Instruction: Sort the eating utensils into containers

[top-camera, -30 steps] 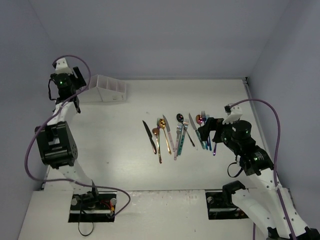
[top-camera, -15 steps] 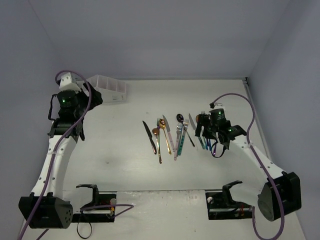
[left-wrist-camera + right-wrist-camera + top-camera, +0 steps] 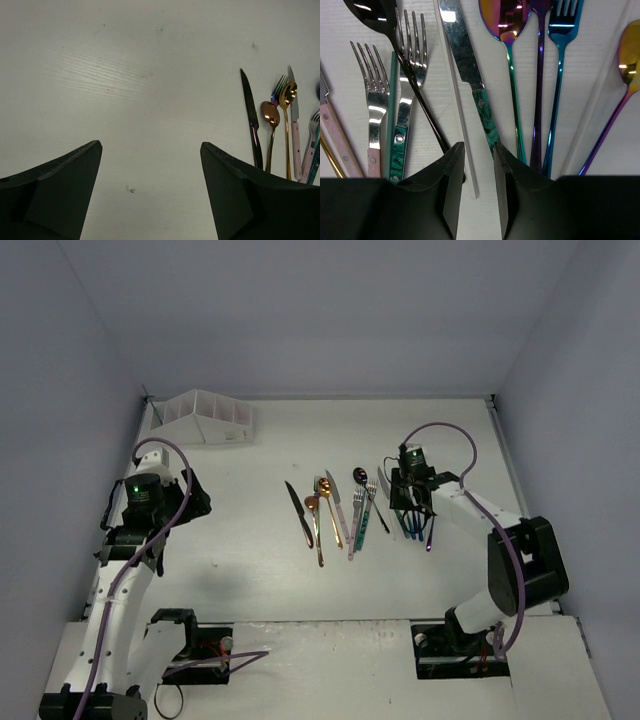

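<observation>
Presently catalogued, item by item:

Right claw: low over the right-hand end of the row of eating utensils. Its fingers stand close together with only a narrow gap between them. A slim pale strip runs down into that gap; whether the pads pinch it cannot be told.

Neighbours at the claw: the green-handled knife lies just right of the strip, its handle passing under the right finger. The black spoon lies to the left, its stem ending at the left finger.

Long axis: every piece lies roughly near-to-far, heads away from the arms and handles toward them. The jaws stand across that axis at the handle end, which I judge well set for a lift by the handle.

Containers: a white rack in the far left corner, well apart from the right claw and beyond the whole row. The left arm is the nearer one to it.

Left claw: wide open and holding nothing, over bare table. The black knife and copper spoon lie off to its right.

Hidden or unclear: the handle ends under the right claw's fingers; what the pale strip is, whether a handle or something else; in the top view, the pieces beneath the right arm
</observation>
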